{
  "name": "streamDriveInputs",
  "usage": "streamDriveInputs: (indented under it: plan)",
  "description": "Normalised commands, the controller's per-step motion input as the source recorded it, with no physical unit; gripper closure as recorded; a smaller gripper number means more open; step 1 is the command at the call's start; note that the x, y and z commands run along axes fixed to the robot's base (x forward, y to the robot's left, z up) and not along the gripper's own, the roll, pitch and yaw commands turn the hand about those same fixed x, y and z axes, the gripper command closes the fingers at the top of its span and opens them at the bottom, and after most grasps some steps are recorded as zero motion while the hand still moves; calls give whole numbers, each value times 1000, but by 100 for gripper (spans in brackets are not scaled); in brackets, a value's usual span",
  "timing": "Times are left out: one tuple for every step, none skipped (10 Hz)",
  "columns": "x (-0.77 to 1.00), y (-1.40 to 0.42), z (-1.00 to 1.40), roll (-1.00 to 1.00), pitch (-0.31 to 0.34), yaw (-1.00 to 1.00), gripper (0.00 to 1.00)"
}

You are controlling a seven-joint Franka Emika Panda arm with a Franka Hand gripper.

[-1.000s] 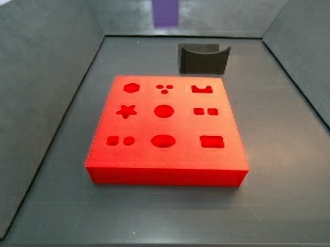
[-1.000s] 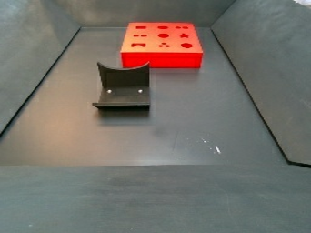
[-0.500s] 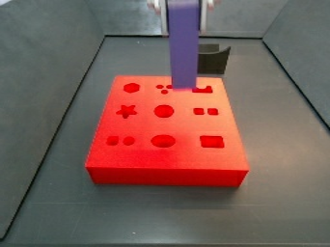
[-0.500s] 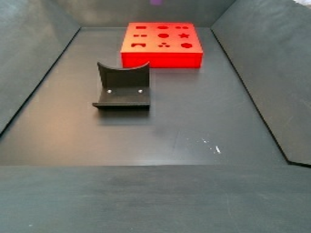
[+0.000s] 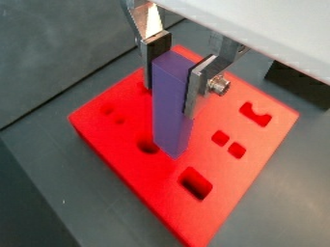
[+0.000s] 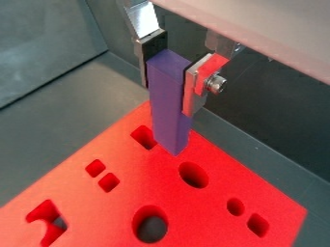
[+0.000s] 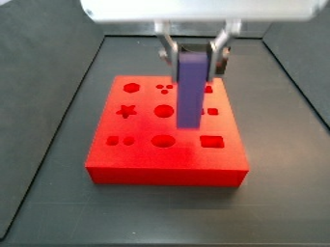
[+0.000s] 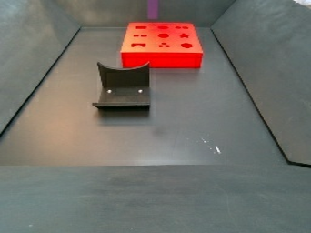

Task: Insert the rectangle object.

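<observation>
My gripper (image 7: 194,56) is shut on the rectangle object (image 7: 191,89), a long purple block held upright over the red board (image 7: 129,159). In a side view its lower end hangs over the board's middle right, close to the rectangular hole (image 7: 213,142). In both wrist views the silver fingers (image 5: 204,82) (image 6: 200,82) clamp the block's (image 5: 168,106) (image 6: 172,101) upper part. Its lower end sits just above the board (image 5: 129,183) (image 6: 103,207), beside the rectangular hole (image 6: 143,139) (image 5: 196,181). I cannot tell if it touches the board.
The dark grey curved holder (image 8: 122,86) stands on the dark floor in front of the red board (image 8: 163,56) in a side view. Sloping grey walls (image 7: 52,106) enclose the floor. The board has several other shaped holes, such as a star (image 7: 127,111).
The gripper has come into view in the side view. The purple block has moved from the board's back towards its front right.
</observation>
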Motion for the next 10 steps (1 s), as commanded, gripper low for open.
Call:
streamDriveInputs:
  plan:
    - [789,-143,-74,289,301,17,100]
    - [800,-111,0,259,271,77,100]
    - [969,-214,0,60,80,134,100]
    - [886,-117,-106,6,0,123,100]
    - [763,-126,-214,3,-79,100,100]
    - [663,-111,-180,26,-133,74,100]
    - [549,0,-66,14,-179,23,100]
    - [411,0,0,11,-241,0,100]
    - [309,0,46,151,-220,0,100]
    - [163,0,0,230,-157,0,100]
